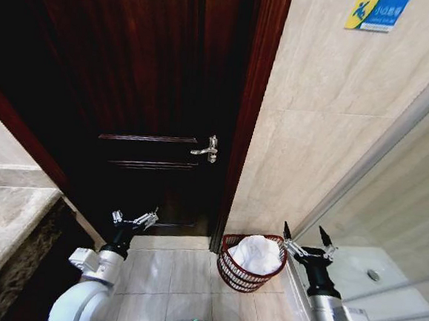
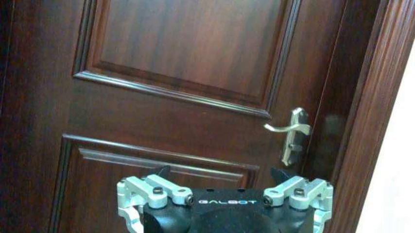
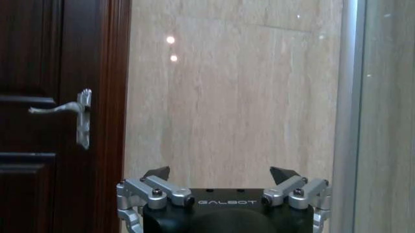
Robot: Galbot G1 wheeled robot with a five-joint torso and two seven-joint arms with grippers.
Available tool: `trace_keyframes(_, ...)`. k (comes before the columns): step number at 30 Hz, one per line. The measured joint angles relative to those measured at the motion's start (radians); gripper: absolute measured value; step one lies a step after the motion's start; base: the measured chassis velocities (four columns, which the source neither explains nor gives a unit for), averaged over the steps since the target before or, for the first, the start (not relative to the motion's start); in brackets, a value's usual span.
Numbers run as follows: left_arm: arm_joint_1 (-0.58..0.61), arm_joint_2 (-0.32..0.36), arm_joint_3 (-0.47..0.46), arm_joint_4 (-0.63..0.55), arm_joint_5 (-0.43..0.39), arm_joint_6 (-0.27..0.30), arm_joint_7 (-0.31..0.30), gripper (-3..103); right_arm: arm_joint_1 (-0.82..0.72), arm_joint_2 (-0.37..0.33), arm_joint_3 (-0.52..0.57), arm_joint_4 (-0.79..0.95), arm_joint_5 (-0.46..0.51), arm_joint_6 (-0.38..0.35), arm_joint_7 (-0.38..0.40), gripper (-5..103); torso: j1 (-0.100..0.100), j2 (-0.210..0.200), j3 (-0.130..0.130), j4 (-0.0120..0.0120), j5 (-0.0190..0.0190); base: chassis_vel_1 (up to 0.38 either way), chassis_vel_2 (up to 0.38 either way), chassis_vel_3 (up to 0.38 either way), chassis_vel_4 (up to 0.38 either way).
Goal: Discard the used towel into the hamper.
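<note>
Both arms raised in the foreground, nothing carried. Left gripper (image 1: 134, 218) well to the left of the hamper (image 1: 252, 262), fingers spread and empty, pointed at the wooden door (image 1: 153, 89); same spread confirmed in left wrist view (image 2: 224, 187). Right gripper (image 1: 306, 238) just to the right of the hamper and slightly above its rim, fingers likewise spread wide with nothing between them; same in right wrist view (image 3: 220, 179), facing the tiled wall (image 3: 240, 97).

Hamper standing upright on the floor tiles (image 1: 168, 276), in the corner where door frame meets tiled wall. White towel (image 1: 257, 255) lying bunched inside the hamper, piled up to about rim level, not draped over the edge.

Farther back: door shut, lever handle (image 1: 206, 149) above and to the left of the hamper.

Judged: deposit done, towel released and contained. Nothing apparently left beyond parking the arms.
</note>
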Motion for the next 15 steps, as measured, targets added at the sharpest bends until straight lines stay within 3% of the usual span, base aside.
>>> trace_keyframes(15,0.0,0.0,0.0,0.0,0.0,0.0,0.0,100,-0.005,-0.003,-0.006,-0.031,-0.017,0.013,0.022,100,0.0,0.0,0.0,0.0,0.0,0.0,0.0,0.0,0.0)
